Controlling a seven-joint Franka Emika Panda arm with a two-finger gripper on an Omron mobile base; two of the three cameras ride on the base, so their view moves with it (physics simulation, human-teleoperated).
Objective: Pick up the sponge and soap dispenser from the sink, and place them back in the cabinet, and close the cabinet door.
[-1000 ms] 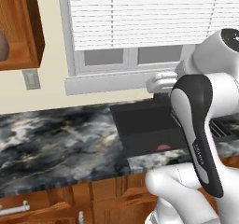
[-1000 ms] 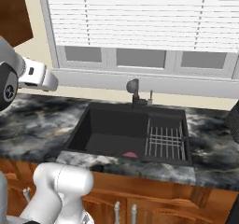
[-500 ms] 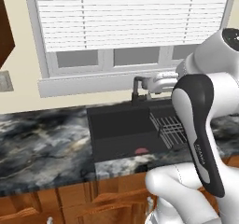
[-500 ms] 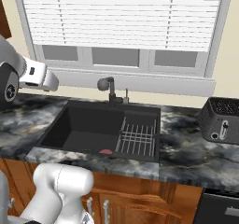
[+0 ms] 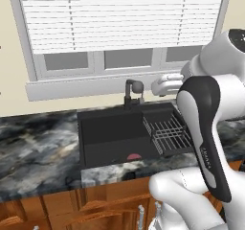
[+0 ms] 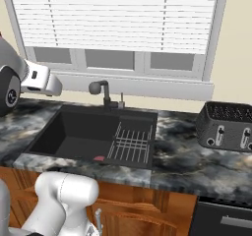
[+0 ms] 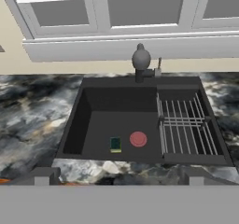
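**Nothing picked up yet: sponge lay in the sink, tool open and empty**

Left base view: A small flat red-pink piece lay on the floor of the black sink (image 5: 95,121), close to the front wall and just left of the wire rack (image 5: 167,133). The dark faucet (image 5: 133,92) stood behind the basin. The marbled table (image 5: 38,147) ran off to the left. By this, the first pick had not begun.

Right base view: The red-pink piece (image 6: 99,158) showed as a thin pink sliver at the front of the sink (image 6: 64,127), beside the rack (image 6: 132,144). A dark toaster (image 6: 226,126) sat on the table (image 6: 182,156) to the right, well apart from the basin.

Hand view: The tool (image 7: 119,177) looked down into the sink (image 7: 77,120) from above its front edge, fingertips (image 7: 45,175) spread wide with nothing between them. The red-pink piece (image 7: 138,138) read as a rounded red disc lying flat. Just beside it, apart from it, lay the sponge, a small dark item (image 7: 115,144) with a yellow patch; whether the disc was the soap dispenser could not be told. Both picks, both placements in the cabinet and the door closing all appeared to remain.
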